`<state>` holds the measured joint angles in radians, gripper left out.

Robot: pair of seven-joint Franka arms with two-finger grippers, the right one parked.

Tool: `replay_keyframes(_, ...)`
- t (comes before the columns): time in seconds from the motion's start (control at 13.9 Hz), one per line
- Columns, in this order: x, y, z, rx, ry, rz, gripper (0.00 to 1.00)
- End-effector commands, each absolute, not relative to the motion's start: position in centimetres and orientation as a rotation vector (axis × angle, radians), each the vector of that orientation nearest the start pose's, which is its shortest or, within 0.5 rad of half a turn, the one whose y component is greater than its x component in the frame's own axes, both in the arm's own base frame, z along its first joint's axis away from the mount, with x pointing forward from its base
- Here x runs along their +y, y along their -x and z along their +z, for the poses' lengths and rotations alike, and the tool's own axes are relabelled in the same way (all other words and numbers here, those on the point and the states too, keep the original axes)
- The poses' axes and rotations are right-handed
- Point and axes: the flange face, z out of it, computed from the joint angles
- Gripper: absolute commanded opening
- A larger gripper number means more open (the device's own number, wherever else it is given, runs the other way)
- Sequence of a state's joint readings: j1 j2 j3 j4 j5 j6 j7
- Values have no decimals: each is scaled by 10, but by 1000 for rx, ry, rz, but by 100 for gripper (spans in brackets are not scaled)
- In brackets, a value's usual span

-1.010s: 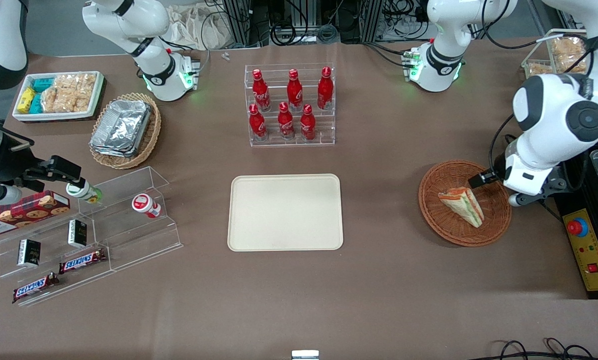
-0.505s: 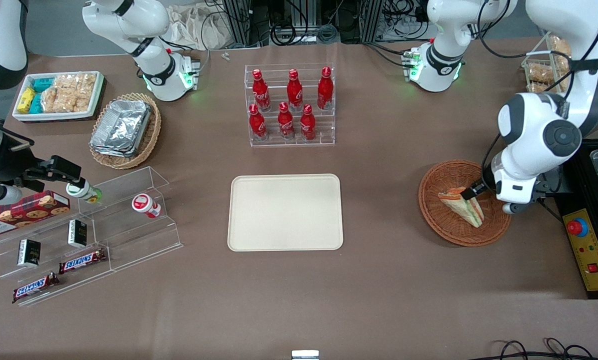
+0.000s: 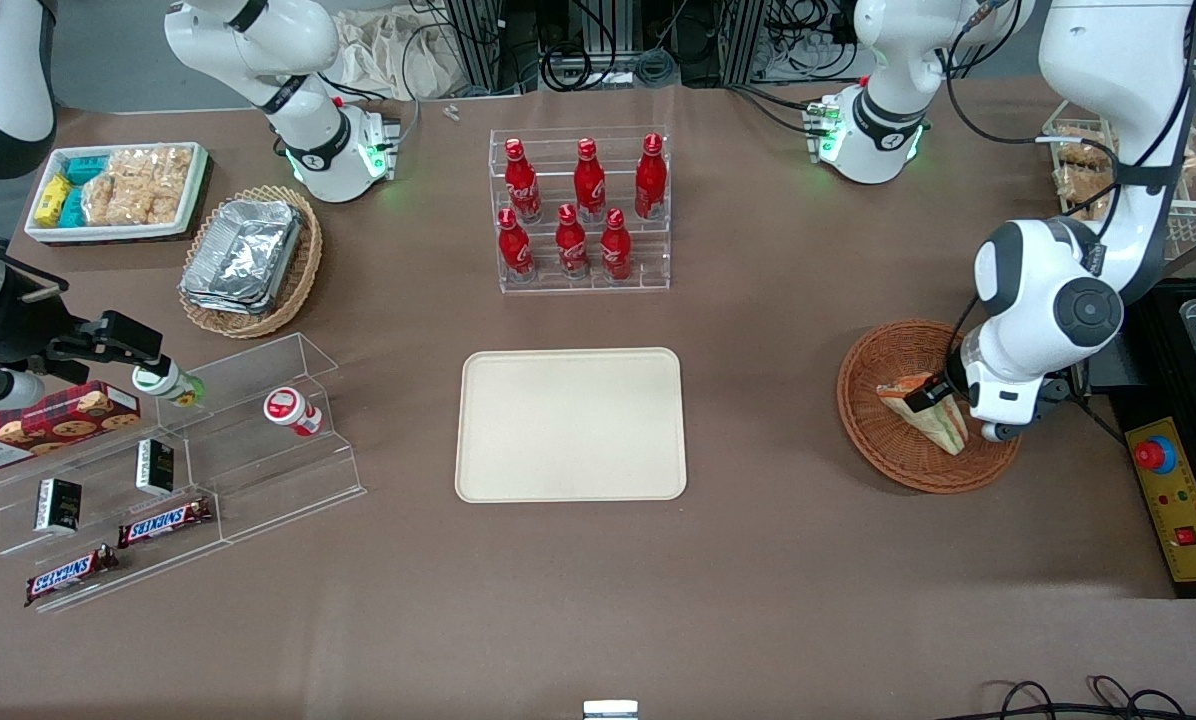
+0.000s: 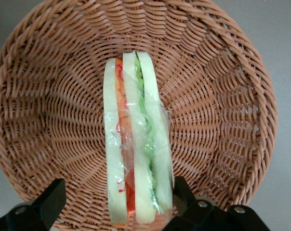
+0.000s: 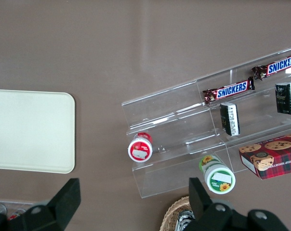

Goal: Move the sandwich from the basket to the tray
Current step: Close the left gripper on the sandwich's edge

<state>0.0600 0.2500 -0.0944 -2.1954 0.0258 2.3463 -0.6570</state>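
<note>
Sandwich lies on edge in the round wicker basket, and your hand hangs right above it, fingers spread and not gripping anything. In the wrist view you see 1 finger standing clear of the orange-filling face, while the other finger sits just beside the green-filling face, so the wedge is between them. Its long axis runs straight away from the wrist, across the line joining your 2 fingers, which looks like the right alignment for pinching the flat bread faces. From the front, the sandwich sits at the middle of the basket, partly under the hand. The cream tray waits bare at the tabletop's centre, well apart, toward the parked arm's end from the basket. Next I'd expect you to lower and squeeze.
</note>
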Motion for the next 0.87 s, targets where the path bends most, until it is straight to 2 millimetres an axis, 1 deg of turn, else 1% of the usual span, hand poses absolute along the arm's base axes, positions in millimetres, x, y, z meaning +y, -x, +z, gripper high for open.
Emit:
replay_keyframes(0.0,-17,-541,253,-961,2960,132,100)
replay_keyframes(0.14,-18,-542,243,-965,2960,141,99)
replay_keyframes(0.22,-18,-544,238,-992,2951,143,92)
replay_keyframes(0.29,-18,-547,238,-1055,2930,137,81)
replay_keyframes(0.43,-21,-559,242,-1176,2890,109,44)
replay_keyframes(0.58,-23,-563,246,-1227,2873,94,10)
replay_keyframes(0.65,-23,-564,248,-1231,2874,87,0)
replay_keyframes(0.79,-26,-568,255,-1255,2868,70,0)
